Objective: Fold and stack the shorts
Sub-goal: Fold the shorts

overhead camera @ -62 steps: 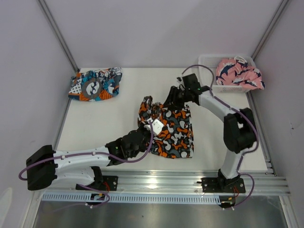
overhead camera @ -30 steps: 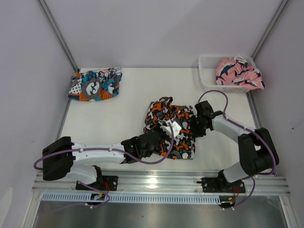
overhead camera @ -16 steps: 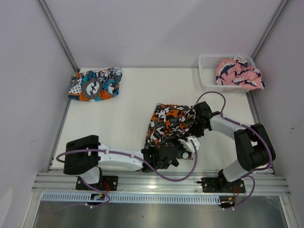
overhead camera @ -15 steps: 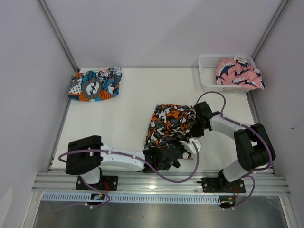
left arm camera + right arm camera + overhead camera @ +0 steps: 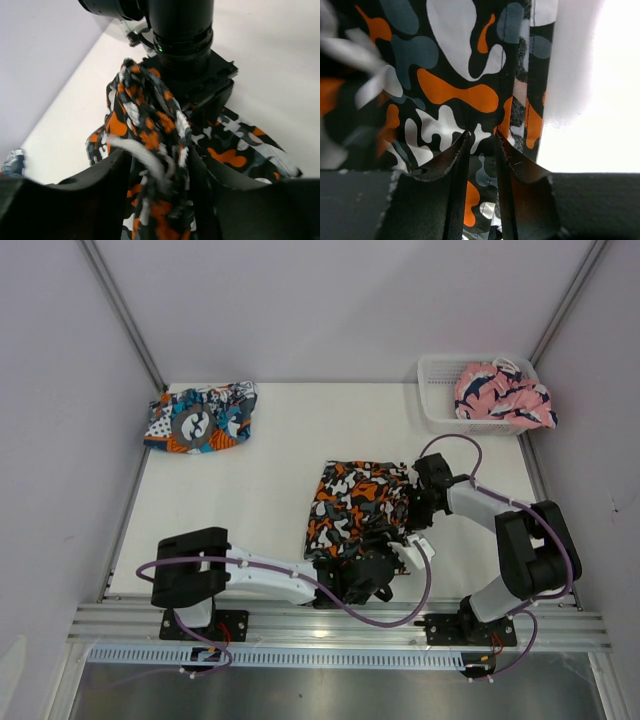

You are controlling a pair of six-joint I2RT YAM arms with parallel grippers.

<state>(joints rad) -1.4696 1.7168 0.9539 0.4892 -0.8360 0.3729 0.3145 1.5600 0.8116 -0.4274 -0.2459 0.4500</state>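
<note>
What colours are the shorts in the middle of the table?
The shorts have orange, black, white and grey blotches, shown best in the right wrist view.

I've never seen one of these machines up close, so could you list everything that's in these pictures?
blotched shorts: one; orange, black, white and grey; middle of the table.
emblem shorts: one; teal-blue, orange and white; far left corner.
mesh basket: one; white plastic; far right corner.
pink garment: one; pink with a dark and white print; in the basket.
table: one; white.
cables: two; purple; one looping along each arm.
left arm: one; white and black; reaching across the near edge.
right arm: one; white and black; right side.
left hand: black; partly open, letting go of the blotched shorts.
right hand: black; slightly open at the blotched shorts' right edge.
</note>
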